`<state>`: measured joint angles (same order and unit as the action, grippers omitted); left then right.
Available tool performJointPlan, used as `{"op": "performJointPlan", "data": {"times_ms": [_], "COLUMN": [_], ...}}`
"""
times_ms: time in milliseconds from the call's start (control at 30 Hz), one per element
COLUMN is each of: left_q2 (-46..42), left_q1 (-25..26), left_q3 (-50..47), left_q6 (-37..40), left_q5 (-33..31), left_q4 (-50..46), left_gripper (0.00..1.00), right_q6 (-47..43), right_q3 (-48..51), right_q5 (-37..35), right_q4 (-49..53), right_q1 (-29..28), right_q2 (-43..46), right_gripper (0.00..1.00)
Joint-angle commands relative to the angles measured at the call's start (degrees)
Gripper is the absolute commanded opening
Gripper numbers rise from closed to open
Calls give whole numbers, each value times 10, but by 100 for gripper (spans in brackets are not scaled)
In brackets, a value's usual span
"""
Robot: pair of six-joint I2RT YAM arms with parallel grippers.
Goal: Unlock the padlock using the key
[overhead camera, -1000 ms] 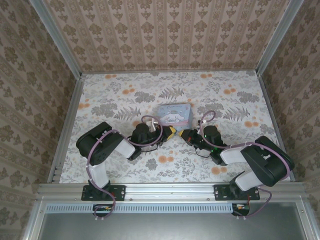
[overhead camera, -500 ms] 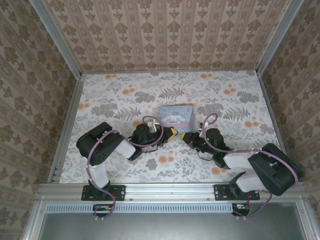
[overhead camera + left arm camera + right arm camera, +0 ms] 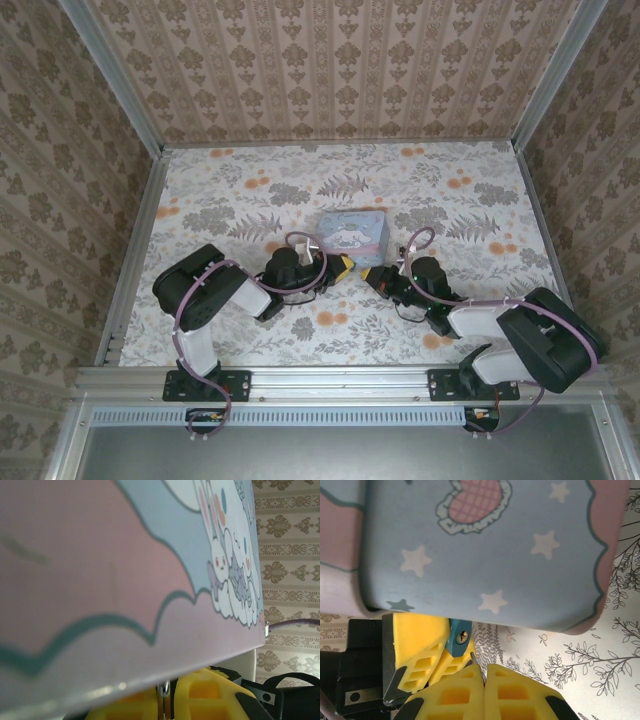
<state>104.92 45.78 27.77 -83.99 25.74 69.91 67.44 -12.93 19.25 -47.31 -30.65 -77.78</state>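
Above the floral tabletop (image 3: 250, 190), the left gripper (image 3: 343, 265) is clamping the padlock (image 3: 457, 631) and the right gripper (image 3: 483, 670) is pinching the key (image 3: 475, 659). Its tip is sitting off-line, so it risks skating past the keyhole (image 3: 463, 637).

Teal padlock (image 3: 458, 638), thin key (image 3: 476, 663) just beside

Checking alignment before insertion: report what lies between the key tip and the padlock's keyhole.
Nothing solid. In the right wrist view, the key in the right gripper sits just short of the padlock; the small gap shows bare floral tabletop.
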Motion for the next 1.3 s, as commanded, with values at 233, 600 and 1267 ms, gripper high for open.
{"op": "performJointPlan", "data": {"times_ms": [233, 600, 1267], "left_q2": [-15, -16, -14], "left_q1": [3, 4, -3], "left_q3": [-4, -1, -10], "left_q6": [6, 5, 7], "left_q5": [14, 13, 12], "left_q4": [38, 38, 37], "left_gripper": [0, 0, 0], "right_q6": [-11, -10, -42], "right_q3": [-33, -37, -30], "right_q5": [3, 5, 7], "right_q4": [1, -9, 65], "right_q1": [-3, -3, 1], "right_q2": [-15, -42, 0], "right_gripper": [0, 0, 0]}}
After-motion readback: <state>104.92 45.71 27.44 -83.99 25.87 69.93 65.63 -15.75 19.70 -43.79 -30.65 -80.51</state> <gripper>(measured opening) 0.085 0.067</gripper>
